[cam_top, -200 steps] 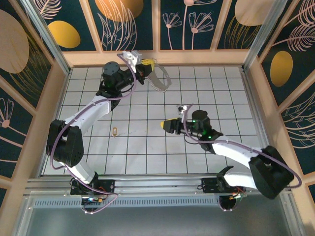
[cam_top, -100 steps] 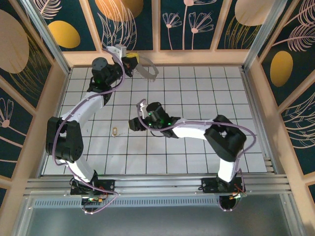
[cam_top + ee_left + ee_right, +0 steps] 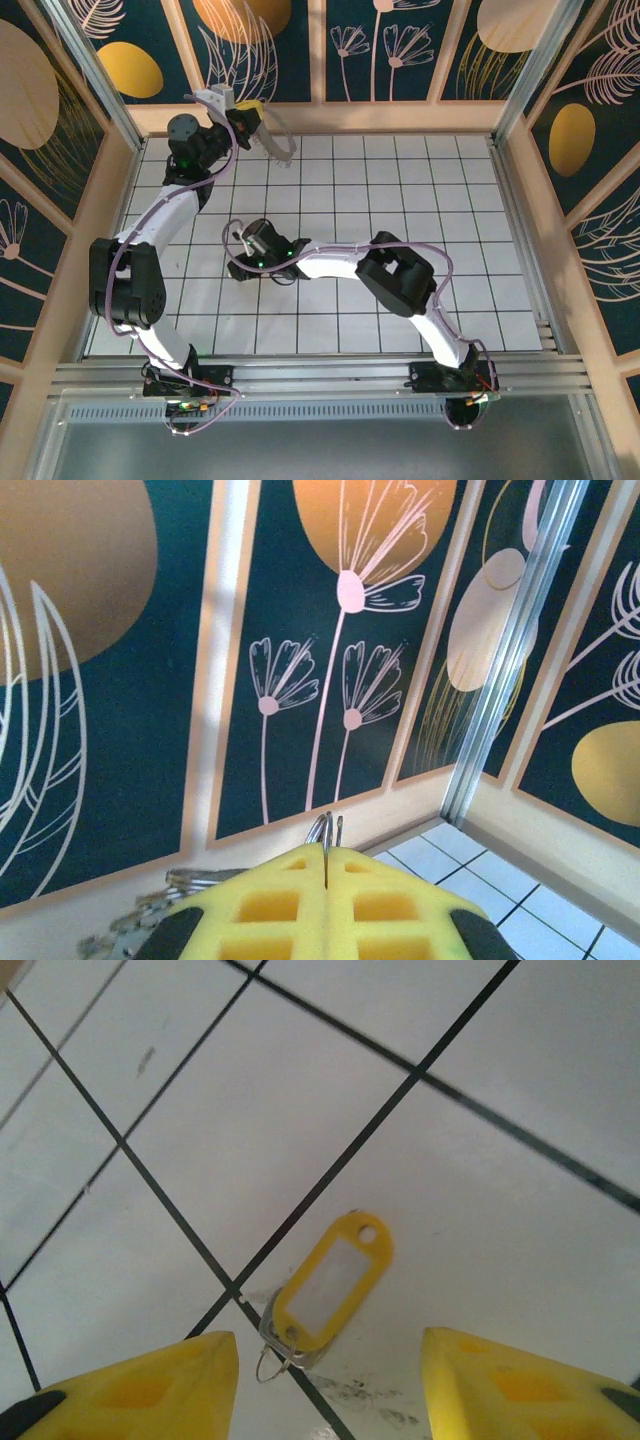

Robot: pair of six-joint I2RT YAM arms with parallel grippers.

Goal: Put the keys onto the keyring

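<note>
Between the spread fingers of the right gripper, hovering over the key lying flat on the tile, likely setting up the pick, next needing a straight drop and squeeze, while pinching the keyring in the clenched fingers of the left gripper.

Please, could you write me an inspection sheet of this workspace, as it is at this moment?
Surface: white tiled table, dark grid lines, faint scuffs beside the key tag.
Job's things: yellow key tag with a small metal ring lies flat on a tile; keyring hangs from the left gripper.
Clutter: nothing seen.
Grippers: left gripper shut on the keyring, up by the far wall; right gripper open, above the key tag.
Cables: purple cables run along both arms.
Surroundings: dark floral wall panels, wooden frame.
</note>
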